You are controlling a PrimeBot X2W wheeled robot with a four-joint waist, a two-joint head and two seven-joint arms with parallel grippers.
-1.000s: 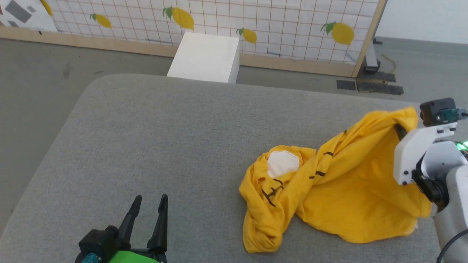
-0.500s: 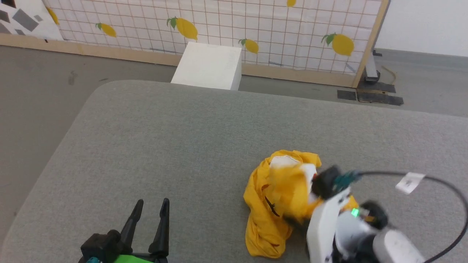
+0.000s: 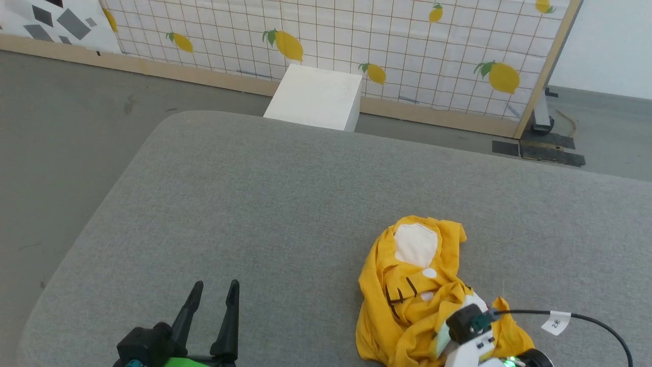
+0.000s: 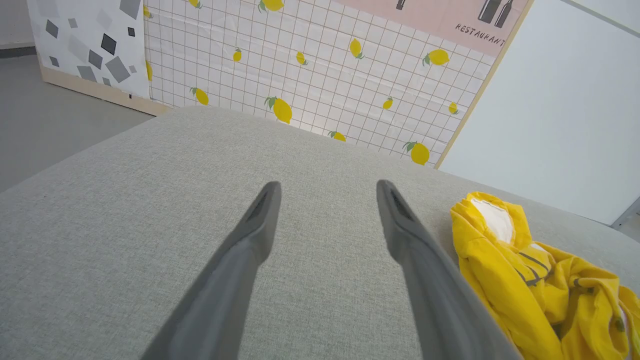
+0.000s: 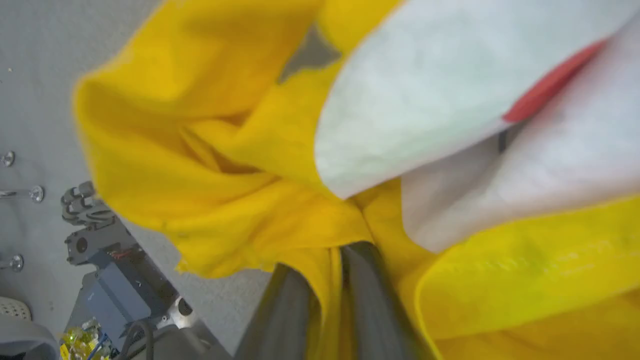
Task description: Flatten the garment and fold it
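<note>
Mustard-yellow T-shirt (image 3: 387, 316) with white patches and black marks, bunched on grey fabric surface (image 3: 254, 204), near right side. Right gripper (image 5: 325, 255) pinches a yellow fold between dark fingers. Left gripper (image 3: 216, 284) spread wide, empty, well apart.

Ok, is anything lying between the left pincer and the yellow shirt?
No. In the head view, only bare grey padded surface separates the open left pincer from the crumpled shirt; the left wrist view shows the same bare stretch.
</note>
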